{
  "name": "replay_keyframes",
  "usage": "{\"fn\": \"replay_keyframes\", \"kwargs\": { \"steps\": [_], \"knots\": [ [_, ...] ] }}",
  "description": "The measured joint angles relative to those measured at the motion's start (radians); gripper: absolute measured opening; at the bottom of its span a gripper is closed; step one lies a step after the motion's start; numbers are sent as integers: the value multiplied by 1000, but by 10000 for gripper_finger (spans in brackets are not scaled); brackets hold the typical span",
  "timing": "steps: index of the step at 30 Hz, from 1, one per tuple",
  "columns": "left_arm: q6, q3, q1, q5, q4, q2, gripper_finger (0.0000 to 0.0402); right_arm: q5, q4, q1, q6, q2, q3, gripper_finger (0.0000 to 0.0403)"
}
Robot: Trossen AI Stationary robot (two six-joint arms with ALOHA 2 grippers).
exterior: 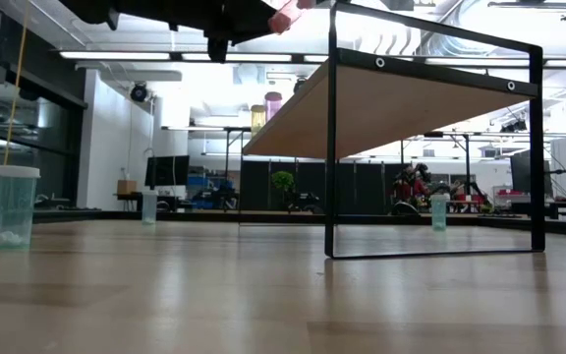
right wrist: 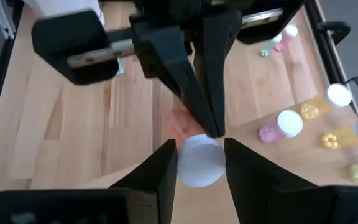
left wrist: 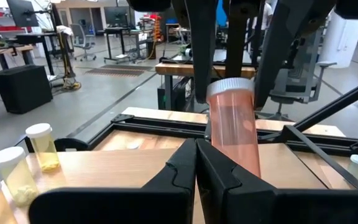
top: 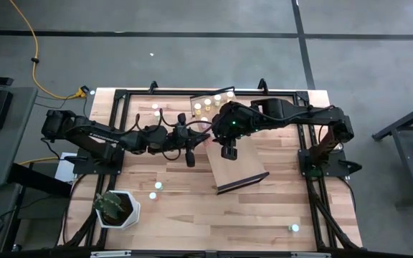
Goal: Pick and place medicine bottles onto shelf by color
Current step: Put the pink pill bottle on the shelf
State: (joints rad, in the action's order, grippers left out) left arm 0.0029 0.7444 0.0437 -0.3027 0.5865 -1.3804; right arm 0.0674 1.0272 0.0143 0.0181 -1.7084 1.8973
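Between right claw point(right wrist: 199, 163) fingers, not yet gripped, pink bottle point(right wrist: 196, 155).

At the centre of the frame my matt black plastic fingers point(right wrist: 166, 171) are gripping a clear pink plastic bottle point(left wrist: 234, 127) with a ribbed white cap; below, the pale wood tabletop point(top: 264, 215) is looking smooth.

The shelf point(top: 229, 143) stands tilted across the middle of the worktop point(top: 278, 208), its far end crowded with medicine bottles point(top: 208, 105). Above its near-centre both tools meet: the right tool point(top: 228, 151) and the left tool point(top: 190, 159) sit close together, blocking passage there. A potted plant point(top: 115, 208) occupies the near left corner. Single bottles stand at near right point(top: 294, 228) and near the plant point(top: 153, 195). Open worktop lies along the near edge and right of the shelf.
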Motion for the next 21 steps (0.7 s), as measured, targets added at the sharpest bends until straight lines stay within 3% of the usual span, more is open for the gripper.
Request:
{"fn": "replay_keyframes", "kwargs": {
  "steps": [21],
  "knots": [
    [-37, 0, 0, 4, 1, 0, 0, 7, -72, -1, 0, 0, 0, 110]
  ]
}}
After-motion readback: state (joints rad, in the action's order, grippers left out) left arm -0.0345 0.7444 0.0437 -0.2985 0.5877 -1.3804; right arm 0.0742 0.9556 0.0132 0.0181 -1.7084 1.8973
